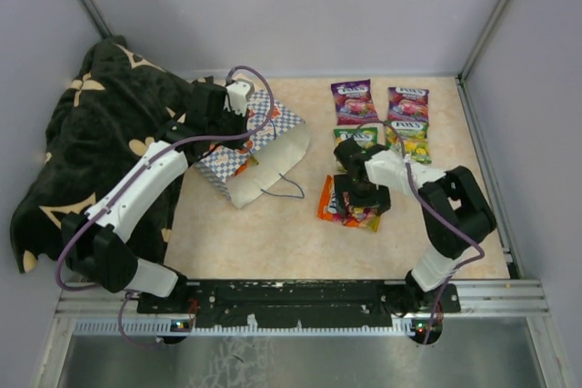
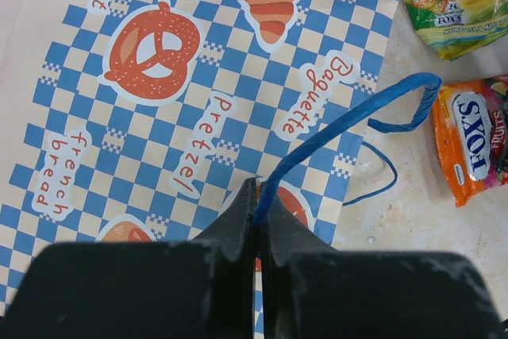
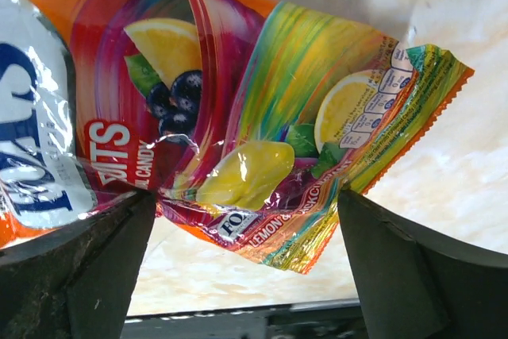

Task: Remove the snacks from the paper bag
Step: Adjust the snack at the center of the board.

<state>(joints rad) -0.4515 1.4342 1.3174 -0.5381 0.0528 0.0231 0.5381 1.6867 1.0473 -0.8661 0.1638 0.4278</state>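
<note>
The paper bag (image 1: 259, 154) lies on its side, blue-checkered face up, cream mouth toward the near edge. My left gripper (image 1: 238, 97) is at its far end, shut on a blue cord handle (image 2: 341, 129); the wrist view shows the jaws (image 2: 259, 196) pinching the cord above the bag (image 2: 198, 77). Snacks lie right of the bag: two purple packets (image 1: 353, 100), two green-yellow ones (image 1: 411, 140) and a single orange-red one (image 1: 346, 208). My right gripper (image 1: 361, 190) hovers over that orange-red packet, open (image 3: 246, 204), its fingers straddling the yellow-green end.
A black patterned blanket (image 1: 91, 134) is heaped at the far left, under my left arm. The bag's second blue handle (image 1: 289, 190) trails on the beige table. Grey walls close in at the back and both sides.
</note>
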